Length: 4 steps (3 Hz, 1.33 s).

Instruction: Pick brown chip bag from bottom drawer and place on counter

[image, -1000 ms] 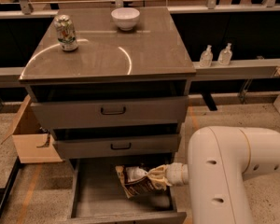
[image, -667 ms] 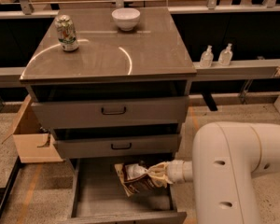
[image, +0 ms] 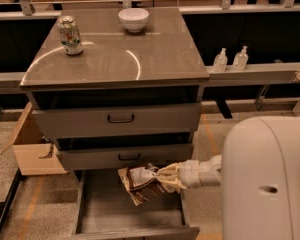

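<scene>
At far left, a cardboard box (image: pixel 35 156) is seen on the floor beside the cabinet. On the counter (image: pixel 155 59), a drink can (image: pixel 70 35) is stood at the left rear and a white bowl (image: pixel 133 19) at the rear centre; the front half is bare. Below, the bottom drawer (image: pixel 130 211) is pulled fully out. The brown chip bag (image: pixel 140 184) is held over the drawer's rear, approx. level w/ the lower edge of the middle drawer front. Compared w/ 1 s ago, it has been raised slightly off the drawer bottom. The gripper (image: pixel 169 179), reaching in from the right, is clamped on the bag's right edge. Grasp is thus judged secured; lift-out and transfer to the counter are not yet done.
</scene>
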Tool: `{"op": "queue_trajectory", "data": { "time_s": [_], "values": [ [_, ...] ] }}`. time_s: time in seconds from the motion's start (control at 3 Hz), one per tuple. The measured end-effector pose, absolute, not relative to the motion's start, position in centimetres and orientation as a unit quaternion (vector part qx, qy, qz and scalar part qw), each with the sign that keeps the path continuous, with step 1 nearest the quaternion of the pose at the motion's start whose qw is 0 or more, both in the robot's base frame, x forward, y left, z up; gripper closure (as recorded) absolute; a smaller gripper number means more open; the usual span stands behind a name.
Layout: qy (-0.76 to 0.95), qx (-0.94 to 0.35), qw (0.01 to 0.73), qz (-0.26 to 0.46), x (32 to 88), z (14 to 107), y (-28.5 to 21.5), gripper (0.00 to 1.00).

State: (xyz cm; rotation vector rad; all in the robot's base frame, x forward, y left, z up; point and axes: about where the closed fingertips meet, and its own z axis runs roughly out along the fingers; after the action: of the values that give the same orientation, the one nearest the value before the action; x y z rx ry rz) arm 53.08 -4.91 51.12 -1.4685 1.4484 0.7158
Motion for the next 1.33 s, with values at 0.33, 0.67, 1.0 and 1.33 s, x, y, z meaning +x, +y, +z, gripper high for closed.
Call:
{"op": "queue_trajectory", "data": {
  "time_s": [0.33,0.67,1.0,1.33],
  "values": [
    [0.599,-0.586,0.471,0.276,53.2,57.1,-4.7,1.00],
    [0.603,-0.578,0.480,0.270,54.1,62.9,-4.5,1.00],
    [0.598,-0.574,0.483,0.283,54.9,68.0,-4.3,1.00],
    [0.585,-0.575,0.480,0.312,54.9,74.1,-4.0,1.00]
  ]
}}
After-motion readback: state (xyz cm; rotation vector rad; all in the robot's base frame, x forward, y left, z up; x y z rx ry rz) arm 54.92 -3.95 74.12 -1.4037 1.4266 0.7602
